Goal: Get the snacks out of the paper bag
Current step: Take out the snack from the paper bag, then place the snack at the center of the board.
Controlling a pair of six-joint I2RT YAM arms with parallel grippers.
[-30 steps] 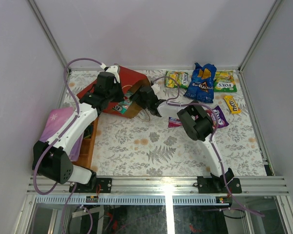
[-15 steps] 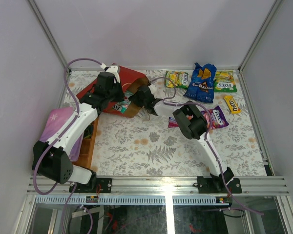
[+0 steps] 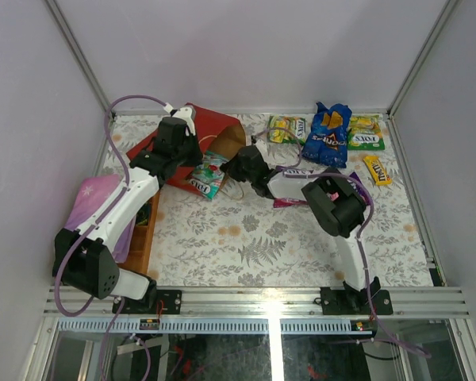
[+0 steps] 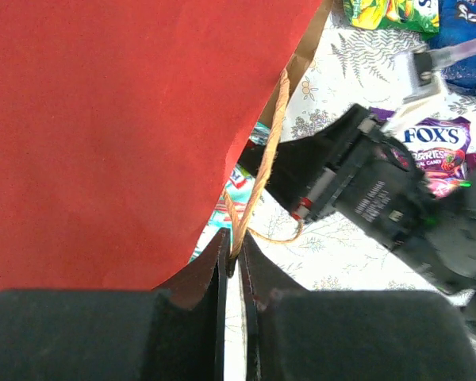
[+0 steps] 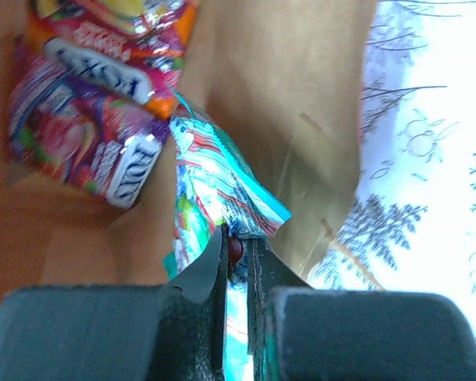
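right tool [image 5: 236, 248] on one teal packet [image 5: 213, 184]

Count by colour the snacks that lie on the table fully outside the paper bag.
Green-yellow packs: 2
Blue chip bag: 1
Yellow bar: 1
Purple packs: 2, partly under the right arm
Total: 6
Teal pack at the paper bag mouth: not counted.

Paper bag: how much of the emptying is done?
Done: the chip bag and yellow bar, among others, lie out on the table. In hand: the left tool holds the bag's string handle while the right tool grips a teal packet at its mouth. Left: at least an orange packet and a pink packet inside.
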